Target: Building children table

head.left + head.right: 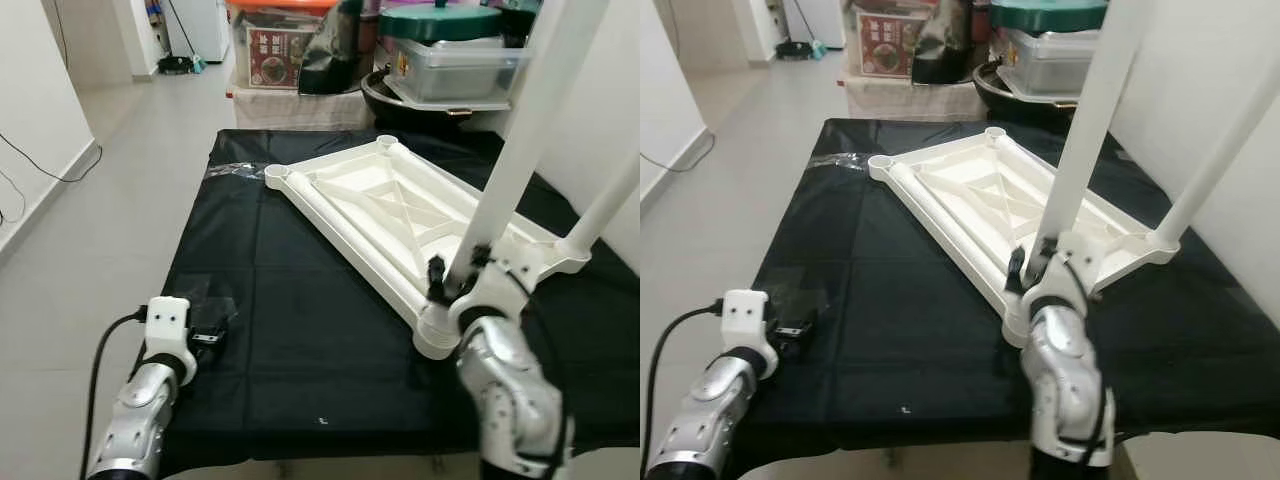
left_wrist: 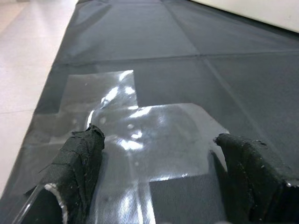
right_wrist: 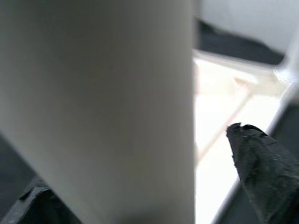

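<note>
So, head camera first: the white tabletop (image 1: 400, 215) of the kids' table lies upside down on a black cloth (image 1: 280, 330) spread over a work table, running diagonally from the far middle toward my right side. One white leg (image 1: 525, 130) stands up out of the near corner socket, tilted a bit, and a second leg (image 1: 610, 200) rises from the corner to its right. My right gripper (image 1: 452, 283) is at the base of the near leg, jaws open around it, one black finger on either side, just above the socket. My left gripper (image 1: 205, 335) is low over the near left edge of the cloth, well apart from the tabletop, above a shiny patch of clear tape (image 1: 215, 300). Past the cloth there are stacked plastic storage boxes (image 1: 450, 60) and a printed carton (image 1: 275, 55).

Left wrist camera: my two black fingertips (image 2: 77, 158) sit wide apart with nothing between them, right over the clear tape (image 2: 140, 135) stuck on the black cloth (image 2: 187, 37).

Right wrist camera: the white leg (image 3: 98, 102) is huge and blurry, pressed right up close between my jaws. One black fingertip (image 3: 266, 172) sticks out beside it, with the underside of the tabletop (image 3: 229, 107) blurred beyond.
</note>
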You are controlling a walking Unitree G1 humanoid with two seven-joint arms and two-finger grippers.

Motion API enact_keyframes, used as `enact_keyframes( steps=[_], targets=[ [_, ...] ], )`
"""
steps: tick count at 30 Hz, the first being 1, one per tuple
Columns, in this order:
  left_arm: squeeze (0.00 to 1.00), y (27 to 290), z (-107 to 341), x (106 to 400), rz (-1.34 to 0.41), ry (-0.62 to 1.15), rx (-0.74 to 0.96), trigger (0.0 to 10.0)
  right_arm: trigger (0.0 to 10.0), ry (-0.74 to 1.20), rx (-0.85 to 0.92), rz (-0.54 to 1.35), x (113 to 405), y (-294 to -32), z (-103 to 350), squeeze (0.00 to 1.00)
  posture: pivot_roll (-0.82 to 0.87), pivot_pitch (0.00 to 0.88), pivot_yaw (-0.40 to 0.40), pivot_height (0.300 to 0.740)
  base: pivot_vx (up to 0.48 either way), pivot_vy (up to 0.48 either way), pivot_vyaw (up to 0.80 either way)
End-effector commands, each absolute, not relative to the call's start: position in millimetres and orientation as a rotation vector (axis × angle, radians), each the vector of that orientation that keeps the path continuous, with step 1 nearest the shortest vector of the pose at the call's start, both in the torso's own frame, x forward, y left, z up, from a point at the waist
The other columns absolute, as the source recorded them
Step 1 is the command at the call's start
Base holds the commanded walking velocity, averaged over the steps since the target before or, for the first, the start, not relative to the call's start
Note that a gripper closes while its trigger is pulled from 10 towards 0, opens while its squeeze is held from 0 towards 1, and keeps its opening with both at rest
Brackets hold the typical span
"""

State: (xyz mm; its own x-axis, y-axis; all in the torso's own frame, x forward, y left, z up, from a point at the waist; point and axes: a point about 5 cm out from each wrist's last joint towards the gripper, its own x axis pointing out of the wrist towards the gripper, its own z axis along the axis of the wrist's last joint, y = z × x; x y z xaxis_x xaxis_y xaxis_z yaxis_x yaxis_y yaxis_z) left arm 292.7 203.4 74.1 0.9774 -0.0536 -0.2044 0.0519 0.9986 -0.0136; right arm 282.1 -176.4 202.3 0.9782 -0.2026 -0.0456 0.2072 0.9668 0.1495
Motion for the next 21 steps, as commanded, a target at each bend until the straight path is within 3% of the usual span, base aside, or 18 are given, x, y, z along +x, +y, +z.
enact_keyframes(
  steps=[1,5,8,14,15,16,20,21],
  targets=[
    [0.0,202,71,292,-0.064,0.217,-0.001,10.0,10.0,-0.032,0.172,-0.099,280,-174,218,1.0,0.07,0.0,-0.043,0.74,0.0,0.0,0.0],
    [0.0,201,71,293,-0.069,0.218,-0.002,10.0,10.0,-0.086,0.048,0.335,265,-159,234,1.0,0.07,0.0,-0.041,0.74,0.0,0.0,0.0],
    [0.0,201,71,293,-0.07,0.218,-0.001,10.0,10.0,-0.085,0.017,0.423,260,-156,235,1.0,0.07,0.0,-0.041,0.74,0.0,0.0,0.0],
    [0.0,199,71,295,-0.075,0.215,0.0,10.0,10.0,-0.005,-0.194,0.552,278,-187,222,1.0,0.07,0.0,-0.05,0.74,0.0,0.0,0.0],
    [0.0,199,71,295,-0.074,0.214,0.001,10.0,10.0,0.004,-0.217,0.588,282,-192,221,0.62,0.08,0.0,-0.056,0.74,0.0,0.0,0.0],
    [0.0,199,71,295,-0.073,0.214,0.001,10.0,10.0,0.011,-0.215,0.633,286,-198,222,0.0,0.08,0.0,-0.056,0.74,0.0,0.0,0.0],
    [0.0,200,71,295,-0.071,0.215,0.001,10.0,10.0,0.01,-0.198,0.699,293,-208,226,0.0,0.09,0.0,-0.065,0.74,0.0,0.0,0.0],
    [0.0,200,70,294,-0.07,0.215,0.001,10.0,6.6,-0.025,-0.16,0.756,300,-214,235,0.0,0.1,0.0,-0.075,0.74,0.0,0.0,0.0]
  ],
)
